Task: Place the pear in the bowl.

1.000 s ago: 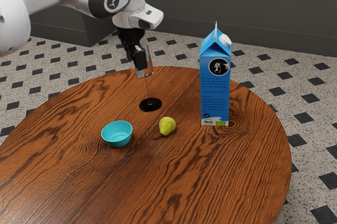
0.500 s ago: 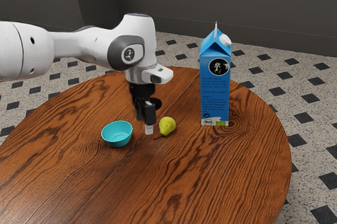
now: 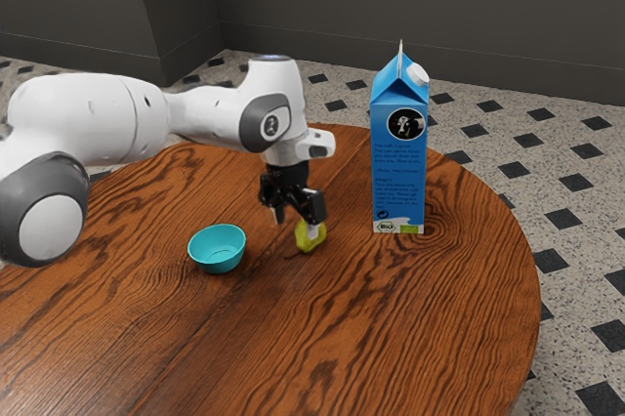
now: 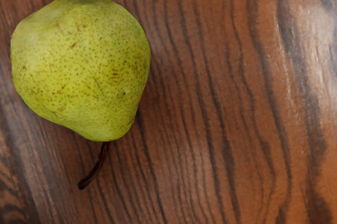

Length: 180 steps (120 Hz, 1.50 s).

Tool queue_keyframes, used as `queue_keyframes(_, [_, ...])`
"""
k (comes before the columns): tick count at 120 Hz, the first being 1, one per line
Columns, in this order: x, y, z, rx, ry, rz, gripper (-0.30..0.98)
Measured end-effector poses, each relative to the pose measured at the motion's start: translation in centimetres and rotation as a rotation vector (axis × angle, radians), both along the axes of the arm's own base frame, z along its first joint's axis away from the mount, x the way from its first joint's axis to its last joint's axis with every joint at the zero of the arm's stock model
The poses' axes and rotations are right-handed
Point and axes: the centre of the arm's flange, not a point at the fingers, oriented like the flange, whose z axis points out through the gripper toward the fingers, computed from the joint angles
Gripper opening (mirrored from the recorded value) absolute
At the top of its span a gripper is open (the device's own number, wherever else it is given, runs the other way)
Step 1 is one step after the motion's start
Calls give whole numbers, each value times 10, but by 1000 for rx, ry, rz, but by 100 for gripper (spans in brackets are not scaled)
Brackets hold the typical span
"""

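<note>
Well, taking the exterior view as a clock, with twelve at its top, the pear [image 3: 304, 239] lies on the table [image 3: 439, 338], directly below the hand part of the arm [image 3: 210, 111] or a little toward five o'clock from it. The gripper [image 3: 296, 227] is low, and its fingers are released, standing well apart from each other. One of the fingers [image 3: 313, 229] is in front of the pear in this view, and its pale tip covers a part of the green skin. The other is apart from the pear, toward ten or eleven o'clock from it. Whether the nearer finger touches the skin, I cannot tell.

The stem [image 3: 292, 257] of the pear points to about eight o'clock in the exterior view. In the wrist view, the pear is large and near to the camera, lying on its side, with small brown dots on the skin and a dark, curved stem over the wood.

The bowl [image 3: 217, 259] stands upright at nine o'clock from the pear, near but apart. The carton [image 3: 398, 182] also stands upright, its foot at about three o'clock from the pear.
</note>
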Motion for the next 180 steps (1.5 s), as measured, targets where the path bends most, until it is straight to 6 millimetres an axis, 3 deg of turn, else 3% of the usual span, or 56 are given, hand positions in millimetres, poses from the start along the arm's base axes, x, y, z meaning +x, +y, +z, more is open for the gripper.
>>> queue_keyframes(15, [8,7,-22,6,9,76,69])
queue_keyframes(54, [30,9,-40,15,-33,193,68])
queue_keyframes(119, [46,18,-67,9,-74,305,50])
queue_keyframes(158, [48,22,-66,6,-83,331,38])
queue_keyframes(180, [47,22,-44,0,-108,334,32])
